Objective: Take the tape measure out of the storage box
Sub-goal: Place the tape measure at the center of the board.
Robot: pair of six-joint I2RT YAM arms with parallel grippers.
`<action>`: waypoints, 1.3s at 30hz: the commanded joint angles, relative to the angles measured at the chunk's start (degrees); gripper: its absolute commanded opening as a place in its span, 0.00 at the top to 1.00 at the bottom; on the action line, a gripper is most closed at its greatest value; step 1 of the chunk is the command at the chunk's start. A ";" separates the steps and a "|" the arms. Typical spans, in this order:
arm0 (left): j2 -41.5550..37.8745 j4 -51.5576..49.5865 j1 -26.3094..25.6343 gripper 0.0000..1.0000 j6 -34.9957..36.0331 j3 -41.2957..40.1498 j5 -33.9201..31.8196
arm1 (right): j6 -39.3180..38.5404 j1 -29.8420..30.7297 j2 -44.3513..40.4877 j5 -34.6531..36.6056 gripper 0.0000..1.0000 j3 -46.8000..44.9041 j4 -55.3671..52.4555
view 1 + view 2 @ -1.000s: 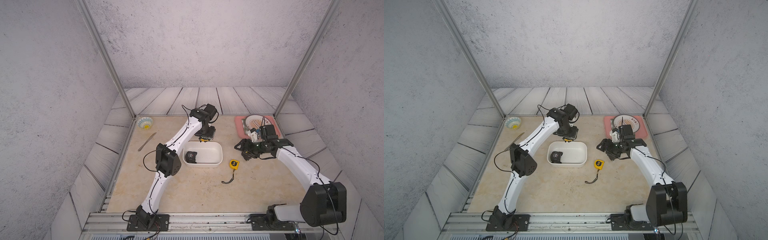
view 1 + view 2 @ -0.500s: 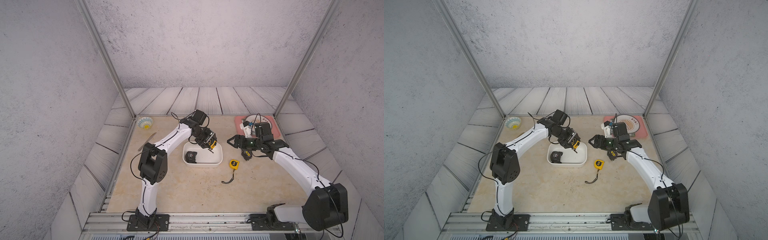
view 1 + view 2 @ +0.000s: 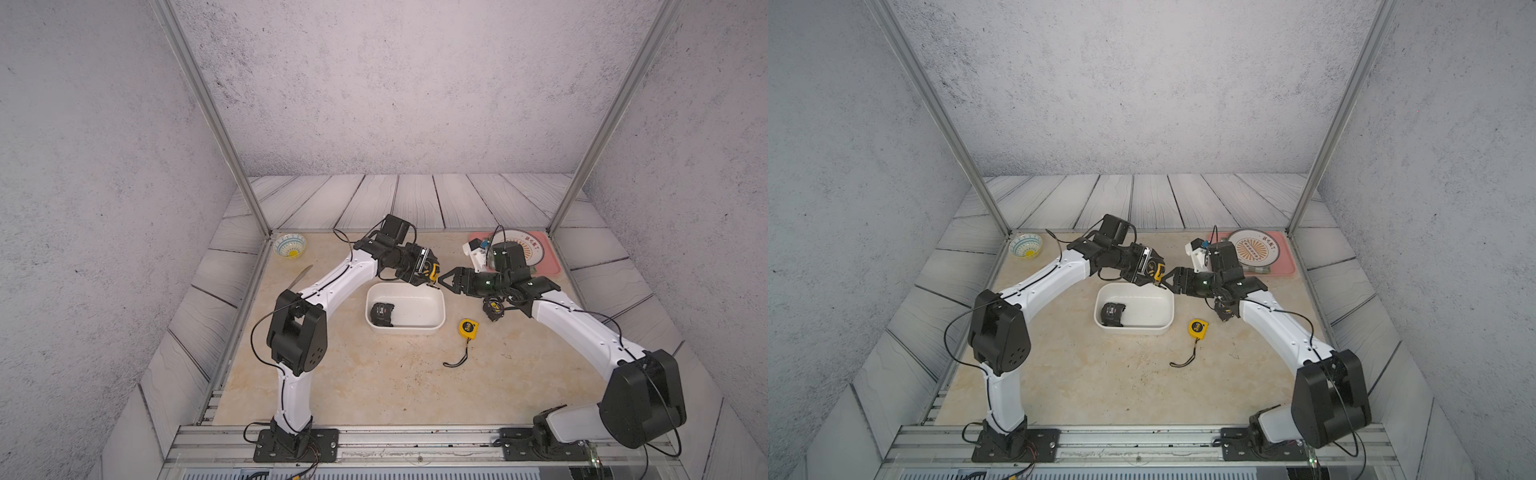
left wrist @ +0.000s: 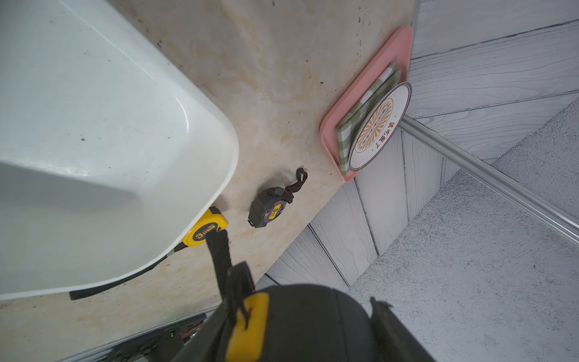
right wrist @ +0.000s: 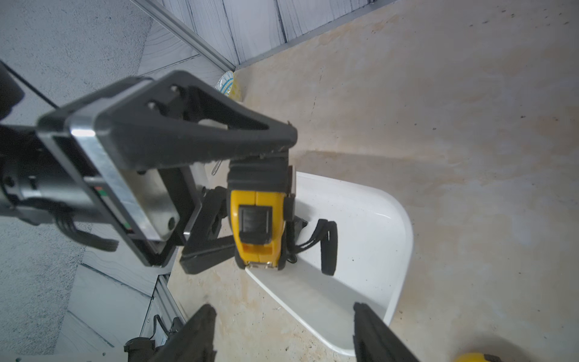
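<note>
Left arm (image 3: pixel 332 279) swung rightward and up; left end effector (image 3: pixel 432 275) clamps tape measure (image 5: pixel 257 225).

The left gripper (image 3: pixel 428 275) grips a yellow-and-black tape measure (image 3: pixel 434 270), raised over the far right corner of the white storage box (image 3: pixel 419 309). The right gripper (image 3: pixel 441 279) points at it from the right, just beside it. A black tape measure (image 3: pixel 382 314) lies in the left end of the box.

On the table (image 3: pixel 374 374), right of the box, lies a yellow tape measure (image 3: pixel 468 327), with its black strap (image 3: pixel 459 357) trailing nearward. A dark tape measure (image 3: pixel 493 306) lies beneath the right arm (image 3: pixel 573 320).

Far right: pink tray (image 3: pixel 555 268) bearing a plate (image 3: pixel 530 249).
Far left: patterned bowl (image 3: pixel 290 246), with a knife (image 3: pixel 300 277) near it.
</note>
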 commanded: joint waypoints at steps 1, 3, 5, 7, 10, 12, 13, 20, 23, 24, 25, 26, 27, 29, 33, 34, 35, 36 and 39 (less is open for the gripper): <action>-2.28 6.23 -0.21 1.00 -4.19 -3.39 0.83 | 1.26 0.58 2.60 -1.28 0.28 3.27 2.83; -2.20 5.92 -0.32 1.00 -4.06 -3.12 0.95 | 1.70 0.63 3.84 -1.21 0.28 4.18 3.33; -2.29 5.97 -0.39 1.00 -4.27 -3.20 1.13 | 2.28 0.86 5.07 -1.55 0.29 5.01 4.26; -2.38 7.18 -0.39 1.00 -4.77 -3.70 1.42 | 2.22 1.26 6.25 -1.75 0.29 6.20 4.20; -2.21 9.96 -0.61 1.00 -6.02 -4.52 2.00 | 2.15 1.98 7.51 -1.60 0.29 6.98 4.40; -1.98 10.54 -0.73 1.00 -6.17 -4.50 2.30 | 2.32 2.25 8.01 -1.41 0.29 6.90 4.53; -2.01 10.88 -0.82 1.00 -6.48 -4.49 2.51 | 2.33 2.33 8.26 -1.36 0.29 6.81 4.71; -1.77 13.77 -1.34 1.00 -7.68 -5.09 2.86 | 2.39 2.63 9.34 -1.27 0.43 7.08 4.71; -1.94 13.94 -1.52 1.00 -7.68 -4.96 2.89 | 2.35 2.60 9.51 -1.08 0.62 7.24 4.41; -1.94 14.31 -1.53 1.00 -7.76 -4.96 2.89 | 2.26 2.63 9.45 -0.84 0.67 7.41 4.13; -1.97 14.72 -1.51 1.00 -7.80 -4.97 2.89 | 2.16 2.59 9.50 -0.66 0.75 7.55 3.82; -1.95 15.04 -1.53 1.00 -7.76 -4.81 2.93 | 2.13 2.64 9.56 -0.51 0.84 7.79 3.49; -1.86 15.01 -1.56 1.00 -7.76 -4.53 3.26 | 2.04 2.62 9.73 -0.47 0.89 7.94 3.01; -1.86 15.54 -1.70 1.00 -7.52 -4.35 3.63 | 1.97 2.50 10.00 -0.44 1.00 8.23 2.34; -1.60 18.04 -1.79 0.74 -7.12 -4.70 5.19 | 1.55 2.59 9.68 0.38 1.00 8.08 1.81; -1.57 18.19 -1.79 0.66 -6.73 -4.77 5.60 | 1.33 2.64 9.32 0.86 1.00 8.03 1.72; -1.68 18.60 -1.79 0.58 -6.32 -4.78 5.74 | 1.20 2.64 8.93 1.46 1.00 8.03 1.55; -1.75 18.66 -1.79 0.52 -6.03 -4.88 5.88 | 1.01 2.55 8.65 1.76 1.00 8.08 1.33; -1.34 19.34 -1.70 0.38 -5.01 -4.81 6.72 | 0.40 2.47 7.95 2.51 1.00 8.80 -0.22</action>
